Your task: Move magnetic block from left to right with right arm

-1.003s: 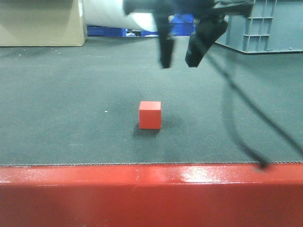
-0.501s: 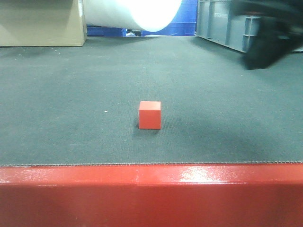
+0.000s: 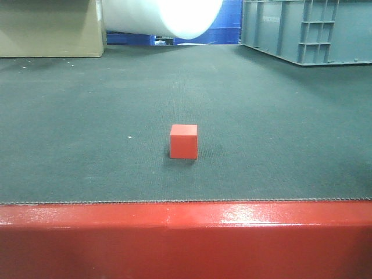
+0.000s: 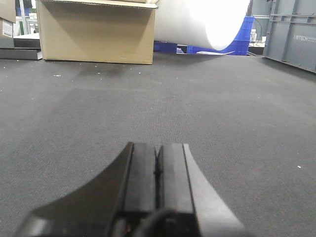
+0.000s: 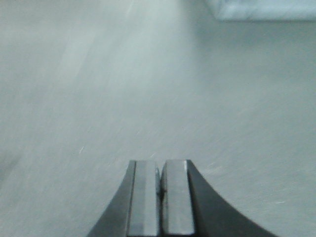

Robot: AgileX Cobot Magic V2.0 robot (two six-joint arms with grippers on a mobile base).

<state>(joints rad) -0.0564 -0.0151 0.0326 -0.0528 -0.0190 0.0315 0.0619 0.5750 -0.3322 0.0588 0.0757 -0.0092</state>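
Observation:
The magnetic block [image 3: 183,141], a small matte red cube, rests alone on the dark mat [image 3: 261,139] near the middle of the front view. No arm shows in that view. In the left wrist view my left gripper [image 4: 158,148] is shut, its fingers pressed together with nothing between them, well above the mat. My right gripper [image 5: 160,165] is likewise shut and empty in the right wrist view, above blurred mat. Neither wrist view shows the block.
A glossy red table edge [image 3: 186,232] runs along the front. At the back stand a cardboard box [image 3: 49,29], a white roll [image 3: 163,14] and a grey crate [image 3: 308,29]. Blue bins [image 3: 131,39] sit behind them.
The right arm, which hung open-fingered above and behind the block, has swung away to the right and left the front view. The block has not moved.

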